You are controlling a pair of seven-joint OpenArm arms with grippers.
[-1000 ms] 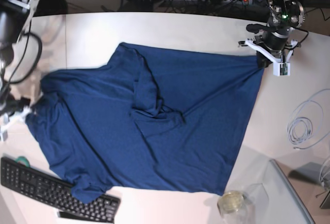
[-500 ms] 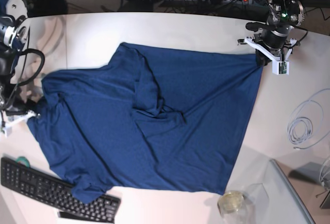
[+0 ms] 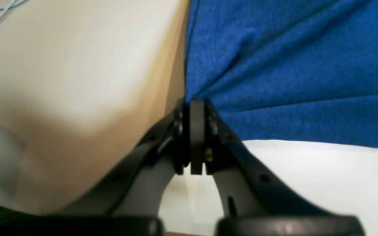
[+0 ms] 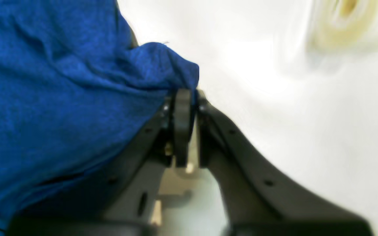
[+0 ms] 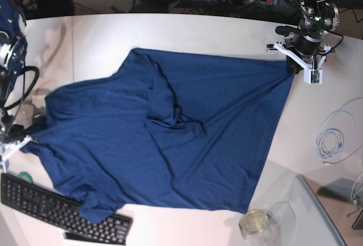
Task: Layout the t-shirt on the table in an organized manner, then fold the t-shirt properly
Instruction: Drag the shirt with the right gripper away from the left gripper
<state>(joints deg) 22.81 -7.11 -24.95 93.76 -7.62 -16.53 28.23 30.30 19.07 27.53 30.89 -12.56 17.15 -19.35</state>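
Across the white counter [image 5: 102,36], spans most of the width as one dark blue t-shirt [image 5: 170,138], bunched into a ridge of folds near the middle and draped at the near left over a black keyboard [image 5: 57,209].

At the far right, clamps the left gripper [image 5: 291,68] fully closed on the cloth's far right corner, with creases fanning out from the pinch. At the left edge, pinches the right gripper [image 5: 21,139] on a small fold of the left corner; looks gripped in the wrist view, jaws nearly together with fabric between them.

Runs the long axis left to right, from one gripper to the other, so calls for pulling the two corners apart along that line to flatten the middle ridge. Puts each arm nearest its own end; leaves the near hem with neither.

Compared with a second ago: draws the left corner out further left and nearer, into a taut point at the right gripper, then only closing beside the cloth. Shows the left gripper slightly further right, the far edge straighter.
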